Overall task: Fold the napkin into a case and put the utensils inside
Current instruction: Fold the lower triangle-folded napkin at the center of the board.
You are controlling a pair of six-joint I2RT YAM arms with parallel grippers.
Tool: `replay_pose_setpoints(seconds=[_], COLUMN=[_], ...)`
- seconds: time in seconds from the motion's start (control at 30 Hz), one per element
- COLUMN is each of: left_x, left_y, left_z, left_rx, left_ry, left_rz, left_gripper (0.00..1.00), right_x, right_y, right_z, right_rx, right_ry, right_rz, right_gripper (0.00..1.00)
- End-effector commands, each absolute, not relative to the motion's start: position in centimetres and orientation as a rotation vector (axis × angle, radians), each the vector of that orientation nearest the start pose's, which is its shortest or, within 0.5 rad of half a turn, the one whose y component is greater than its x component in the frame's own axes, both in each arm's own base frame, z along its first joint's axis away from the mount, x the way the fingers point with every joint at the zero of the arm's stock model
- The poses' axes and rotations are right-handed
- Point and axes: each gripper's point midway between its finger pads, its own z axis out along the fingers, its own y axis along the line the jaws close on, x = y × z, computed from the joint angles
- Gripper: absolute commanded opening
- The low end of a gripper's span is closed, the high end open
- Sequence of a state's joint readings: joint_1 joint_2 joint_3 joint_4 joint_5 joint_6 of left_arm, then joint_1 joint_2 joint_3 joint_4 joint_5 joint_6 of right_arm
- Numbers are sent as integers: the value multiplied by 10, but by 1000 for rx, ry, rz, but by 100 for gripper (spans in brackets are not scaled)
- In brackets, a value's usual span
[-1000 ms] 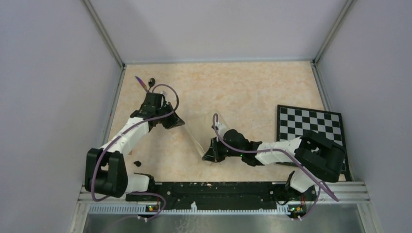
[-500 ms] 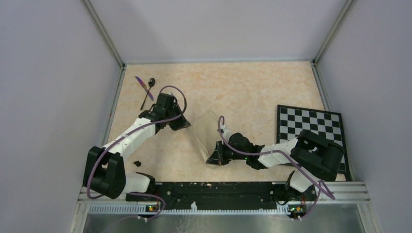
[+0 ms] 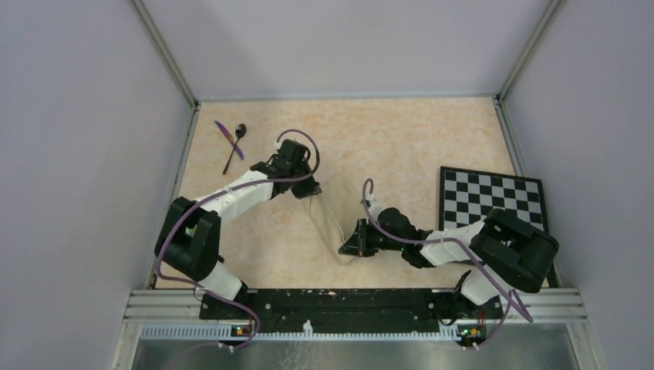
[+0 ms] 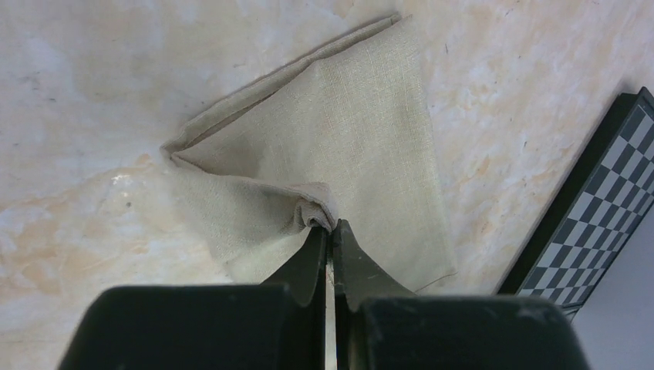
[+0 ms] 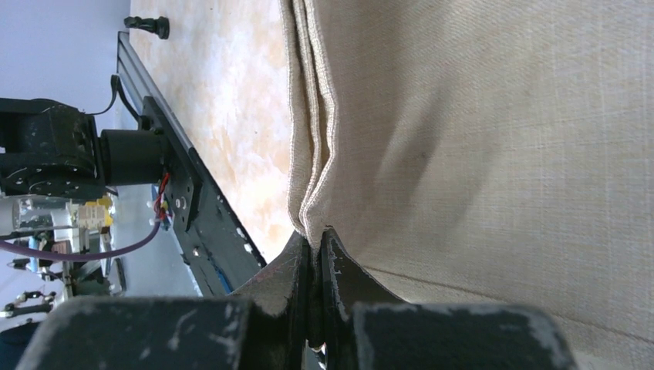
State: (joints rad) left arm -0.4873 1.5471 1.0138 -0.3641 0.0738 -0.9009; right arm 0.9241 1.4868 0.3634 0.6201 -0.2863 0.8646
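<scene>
The beige napkin (image 3: pixel 330 225) lies only partly folded at mid table, its left edge held by my two grippers. My left gripper (image 3: pixel 306 193) is shut on its far end; in the left wrist view (image 4: pixel 330 225) it pinches a bunched corner of the napkin (image 4: pixel 362 146). My right gripper (image 3: pixel 348 250) is shut on the near end; in the right wrist view (image 5: pixel 316 235) it pinches the layered edge of the napkin (image 5: pixel 478 131). The black spoon (image 3: pixel 235 144) and the purple knife (image 3: pixel 228 138) lie crossed at the far left.
A black-and-white checkerboard (image 3: pixel 492 202) lies at the right, its corner also in the left wrist view (image 4: pixel 598 223). A small black object (image 5: pixel 148 25) sits near the table's front rail. Walls enclose the table on three sides.
Both grippers have carried the napkin's left edge to the right, folding the cloth partly over. The left arm swung away from the utensils, which now show fully.
</scene>
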Motion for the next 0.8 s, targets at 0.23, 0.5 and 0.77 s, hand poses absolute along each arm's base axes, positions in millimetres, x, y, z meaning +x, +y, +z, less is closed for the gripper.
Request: replay_pose_setpoints(seconds=[0.23, 0.5, 0.77], left_x=[357, 364, 371], left_y=[-231, -220, -221], left_z=[88, 74, 65], left_rx=[-511, -556, -552], left_ry=[2481, 2493, 2508], left_rz=[-615, -525, -529], left_gripper=[0, 0, 0], right_x=[155, 164, 169], right_y=[311, 305, 305], right_z=[37, 29, 24], right_rx=[-290, -295, -313], right_ry=[2377, 2408, 2426], right_rz=[1220, 1167, 1130], right_gripper=[0, 0, 0])
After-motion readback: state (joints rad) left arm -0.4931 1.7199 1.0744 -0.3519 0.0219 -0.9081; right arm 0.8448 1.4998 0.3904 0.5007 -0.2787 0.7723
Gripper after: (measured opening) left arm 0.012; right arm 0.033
